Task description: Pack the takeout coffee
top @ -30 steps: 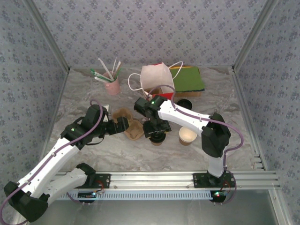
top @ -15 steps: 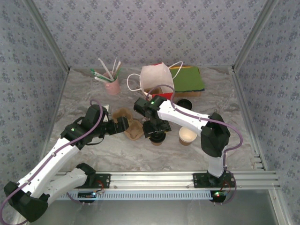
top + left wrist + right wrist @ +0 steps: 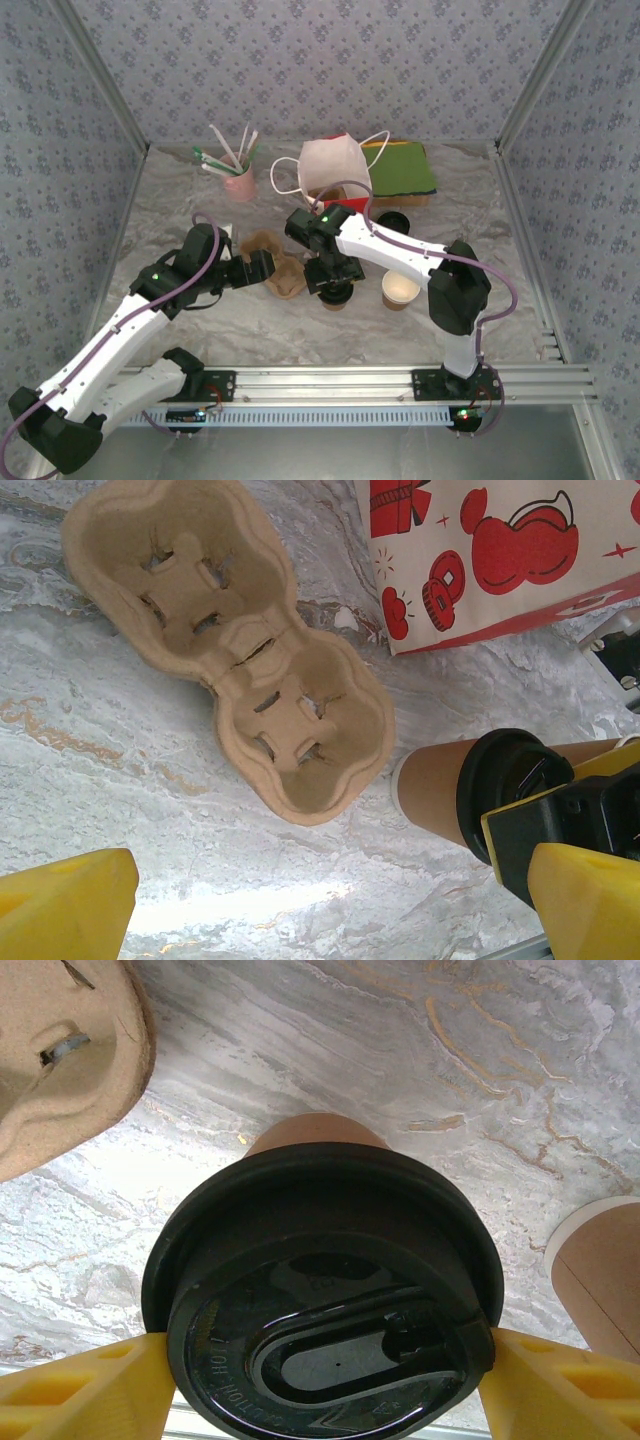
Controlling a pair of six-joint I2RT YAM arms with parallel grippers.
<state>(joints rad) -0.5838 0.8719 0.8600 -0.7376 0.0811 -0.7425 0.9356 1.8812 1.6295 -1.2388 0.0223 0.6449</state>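
The takeout coffee (image 3: 335,296), a brown paper cup with a black lid (image 3: 320,1300), stands upright on the marbled table just right of a two-slot cardboard carrier (image 3: 280,268). My right gripper (image 3: 320,1385) is over it from above, its yellow fingers (image 3: 80,1395) pressed against both sides of the lid rim. My left gripper (image 3: 320,900) hovers wide open near the left side of the carrier (image 3: 230,640), holding nothing. In the left wrist view the cup's brown wall (image 3: 435,790) shows right of the carrier's near slot.
A lidless brown cup (image 3: 400,290) stands right of the coffee. A loose black lid (image 3: 393,220) lies behind it. At the back are a white bag with red prints (image 3: 335,165), a green and red pad (image 3: 400,170) and a pink cup of straws (image 3: 238,183).
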